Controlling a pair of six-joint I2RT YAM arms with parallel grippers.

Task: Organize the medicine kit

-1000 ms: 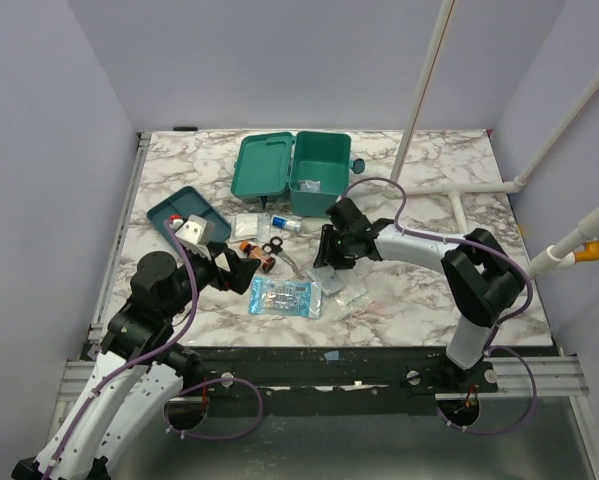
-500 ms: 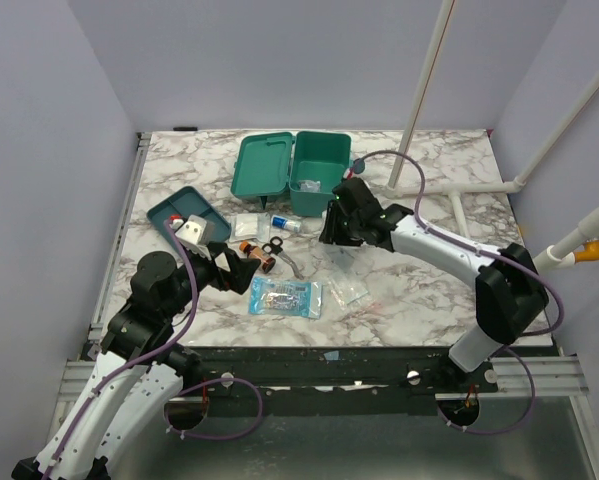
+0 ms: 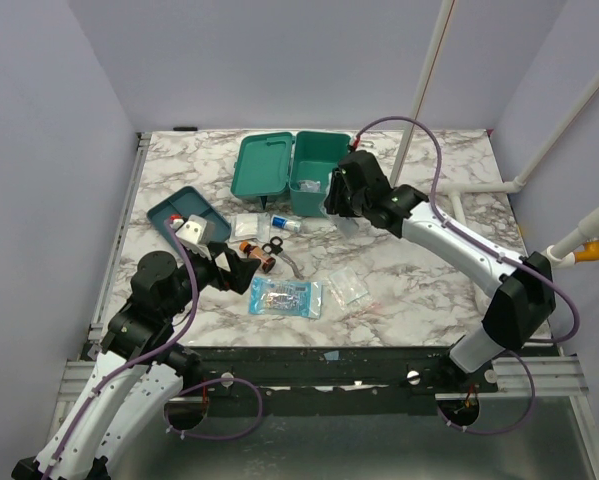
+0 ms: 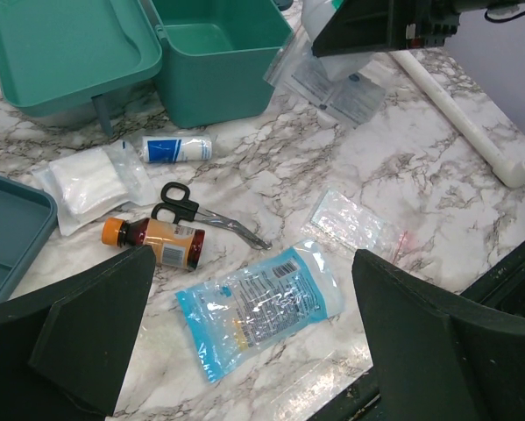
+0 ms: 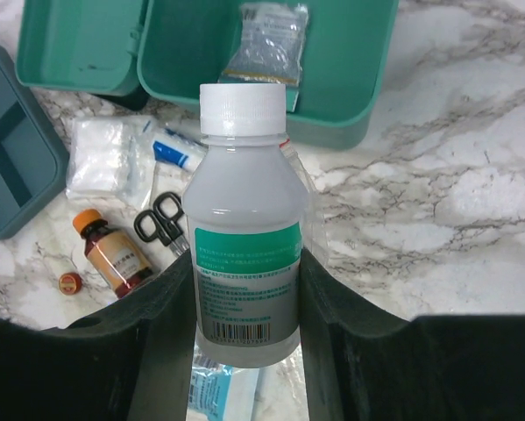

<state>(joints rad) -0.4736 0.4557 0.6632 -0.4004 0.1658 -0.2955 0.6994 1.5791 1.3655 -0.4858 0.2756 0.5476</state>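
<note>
The medicine kit [image 3: 264, 165] is the largest thing here. It stands at twelve o'clock on the table, its lid thrown open toward nine o'clock and its box bare but for one clear packet [image 5: 264, 39] at the near end. The right gripper [image 3: 339, 203] hovers at the box's five o'clock corner, its fingers pinching a white bottle [image 5: 244, 219] with a teal label, held upright by the body. We judge the step to be stowing that bottle. To do it well, we carry it past the front wall toward twelve o'clock, lower it into the bare floor beside the packet, and part the fingers only once it rests, since a tall bottle let go early may topple. The left gripper [image 4: 253, 351] waits at seven o'clock, spread wide and holding nothing. Counting downward in size, we find one kit, one darker tray [image 3: 201, 205] at nine o'clock, one blue printed pouch [image 4: 258, 307], one gauze pack [image 4: 91, 180], one clear zip bag [image 4: 345, 219], one pair of scissors [image 4: 188, 206], one amber bottle [image 4: 152, 241] and one small white tube [image 4: 176, 147].
</note>
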